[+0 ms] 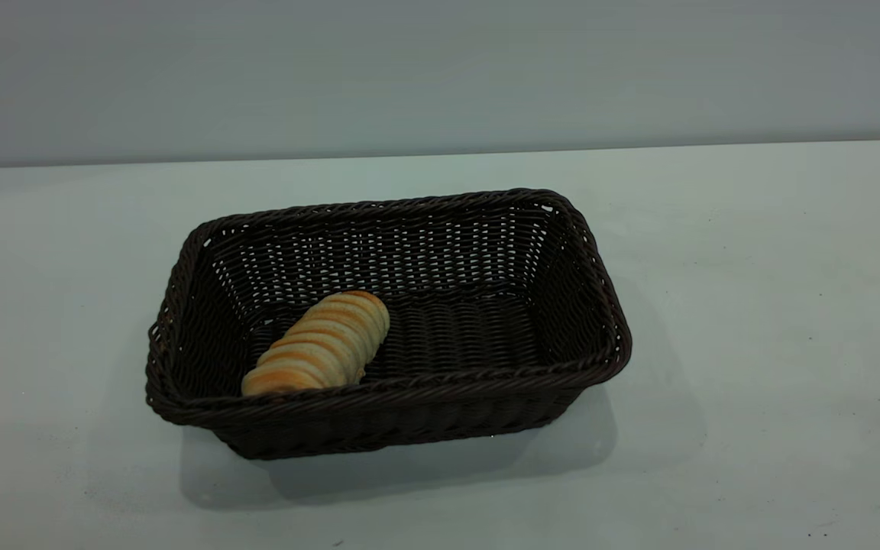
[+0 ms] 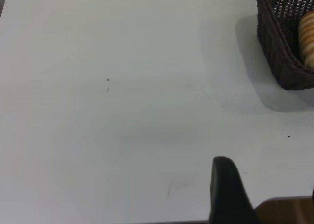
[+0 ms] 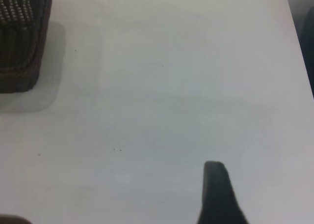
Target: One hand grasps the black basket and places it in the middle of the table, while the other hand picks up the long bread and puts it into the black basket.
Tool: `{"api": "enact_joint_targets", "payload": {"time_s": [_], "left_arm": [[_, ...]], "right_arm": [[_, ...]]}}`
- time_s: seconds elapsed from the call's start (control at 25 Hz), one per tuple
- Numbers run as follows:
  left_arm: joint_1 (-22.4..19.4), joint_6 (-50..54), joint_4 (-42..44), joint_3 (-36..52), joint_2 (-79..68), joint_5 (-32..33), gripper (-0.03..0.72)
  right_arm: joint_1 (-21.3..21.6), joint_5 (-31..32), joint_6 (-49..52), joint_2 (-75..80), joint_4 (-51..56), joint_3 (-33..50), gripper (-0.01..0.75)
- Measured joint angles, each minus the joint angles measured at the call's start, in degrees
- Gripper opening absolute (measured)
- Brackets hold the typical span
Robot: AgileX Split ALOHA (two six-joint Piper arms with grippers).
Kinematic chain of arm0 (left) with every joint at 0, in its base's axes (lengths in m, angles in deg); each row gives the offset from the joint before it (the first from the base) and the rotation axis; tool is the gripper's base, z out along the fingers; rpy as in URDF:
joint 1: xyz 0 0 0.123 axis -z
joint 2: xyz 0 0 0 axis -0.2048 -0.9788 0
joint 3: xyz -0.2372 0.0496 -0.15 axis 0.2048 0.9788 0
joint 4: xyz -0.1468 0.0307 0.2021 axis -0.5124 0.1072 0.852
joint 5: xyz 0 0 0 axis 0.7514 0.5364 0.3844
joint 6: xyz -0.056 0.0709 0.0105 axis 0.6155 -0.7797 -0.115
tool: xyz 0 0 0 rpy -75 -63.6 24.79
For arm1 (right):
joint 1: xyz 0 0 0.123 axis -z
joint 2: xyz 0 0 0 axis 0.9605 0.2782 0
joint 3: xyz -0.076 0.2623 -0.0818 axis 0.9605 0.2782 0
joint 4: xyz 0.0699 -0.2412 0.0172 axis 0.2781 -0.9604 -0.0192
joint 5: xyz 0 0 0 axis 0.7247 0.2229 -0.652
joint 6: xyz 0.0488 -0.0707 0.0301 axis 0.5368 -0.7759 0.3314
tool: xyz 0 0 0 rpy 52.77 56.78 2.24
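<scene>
The black basket stands on the table near its middle, long side towards the camera. The long bread lies slanted inside it, at the basket's left end. No arm or gripper shows in the exterior view. In the left wrist view one dark fingertip of my left gripper hangs over bare table, far from the basket's corner, where the bread peeks out. In the right wrist view one dark fingertip of my right gripper is over bare table, far from the basket's end. Nothing is held.
A grey wall runs behind the table's far edge. A few tiny dark specks dot the tabletop. A brown wooden surface shows beside the left fingertip. The table's edge runs along one side of the right wrist view.
</scene>
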Motion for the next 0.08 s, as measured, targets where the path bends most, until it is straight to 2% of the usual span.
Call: {"api": "enact_joint_targets", "payload": {"time_s": [0.08], "left_arm": [[0.0, 0.0, 0.0, 0.0, 0.0, 0.0, 0.449]], "right_arm": [[0.0, 0.0, 0.0, 0.0, 0.0, 0.0, 0.483]]}}
